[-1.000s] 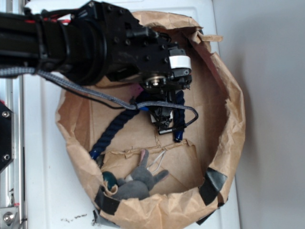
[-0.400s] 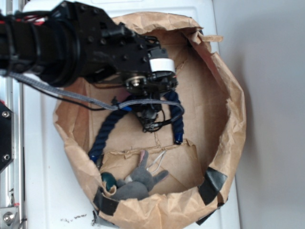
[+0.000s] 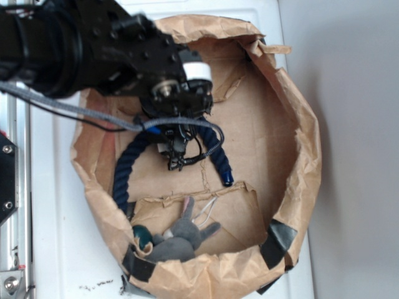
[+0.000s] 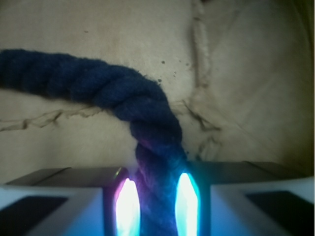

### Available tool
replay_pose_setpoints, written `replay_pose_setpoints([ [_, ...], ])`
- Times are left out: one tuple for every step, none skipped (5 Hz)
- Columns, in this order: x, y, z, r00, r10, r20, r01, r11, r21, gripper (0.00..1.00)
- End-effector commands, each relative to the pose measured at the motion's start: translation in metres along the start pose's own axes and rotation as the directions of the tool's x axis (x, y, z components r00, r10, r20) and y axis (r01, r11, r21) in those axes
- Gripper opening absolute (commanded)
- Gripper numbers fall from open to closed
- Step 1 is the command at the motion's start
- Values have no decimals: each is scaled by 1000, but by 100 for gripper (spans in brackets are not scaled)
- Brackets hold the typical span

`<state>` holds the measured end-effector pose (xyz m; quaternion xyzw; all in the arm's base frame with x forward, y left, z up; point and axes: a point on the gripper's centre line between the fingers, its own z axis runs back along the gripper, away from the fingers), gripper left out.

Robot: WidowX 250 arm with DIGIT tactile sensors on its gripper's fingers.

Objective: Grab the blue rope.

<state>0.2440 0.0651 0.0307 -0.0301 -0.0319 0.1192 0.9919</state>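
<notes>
Blue rope (image 4: 142,105), thick, soft & floppy, sits w/ its arch top clamped btwn gripper (image 4: 156,199) jaws; mid-arch hold looks balanced.

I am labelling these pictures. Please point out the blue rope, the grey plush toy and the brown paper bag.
blue rope (image 3: 122,169), exterior view, on its left leg below the arm.
grey plush toy (image 3: 181,239), exterior view, on its body.
brown paper bag (image 3: 307,156), exterior view, on the right wall.

white table (image 3: 56,205), brown paper bag (image 3: 299,168) on it
</notes>
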Motion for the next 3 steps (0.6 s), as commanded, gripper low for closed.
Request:
replay_pose_setpoints([
  [25, -1, 95, 994, 102, 45, -100, 993, -61, 0],
  [23, -4, 105, 989, 136, 61, -134, 990, -39, 0],
  [18, -5, 109, 991, 117, 69, -116, 993, -19, 0],
])
